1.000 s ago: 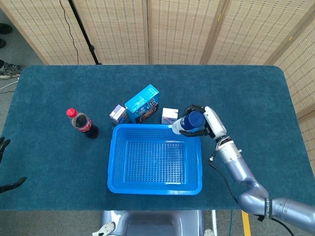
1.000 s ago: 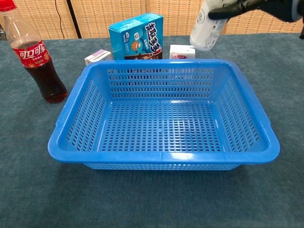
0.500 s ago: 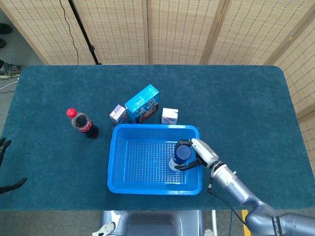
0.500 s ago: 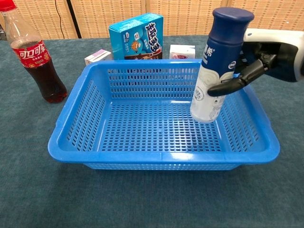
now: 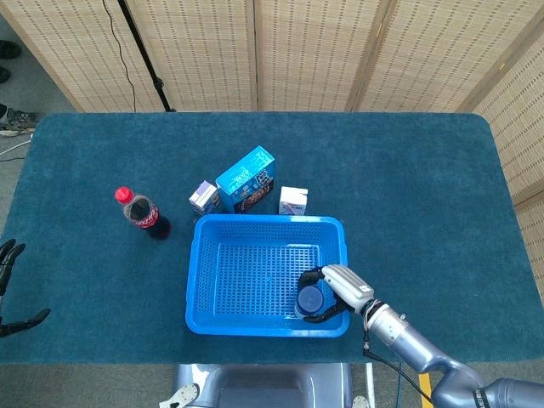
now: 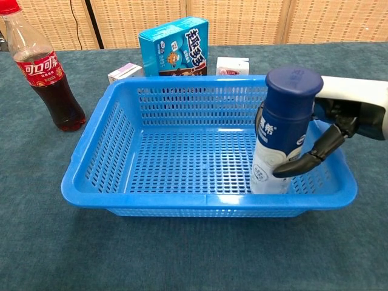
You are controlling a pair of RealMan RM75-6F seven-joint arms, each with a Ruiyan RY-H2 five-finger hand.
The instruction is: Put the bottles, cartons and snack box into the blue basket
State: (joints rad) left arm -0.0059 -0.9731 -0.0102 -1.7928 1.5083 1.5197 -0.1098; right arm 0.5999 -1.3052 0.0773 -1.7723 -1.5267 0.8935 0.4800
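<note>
Right hand point(image 6: 339, 130): fingers point(image 6: 309, 159) wrapped round the blue-capped bottle point(image 6: 280, 130), gripping it upright.
Blue-capped bottle: inside the blue basket point(image 6: 91, 176), at its near right corner, base still above the mesh floor.
Left hand point(image 5: 10, 285): at the surface's far left edge, fingers spread, holding nothing.
Cola bottle point(image 6: 45, 70): upright on the surface, left of the basket.
Snack box point(image 6: 174, 47): behind the basket, between two small cartons point(image 6: 124, 73) point(image 6: 232, 65).
</note>
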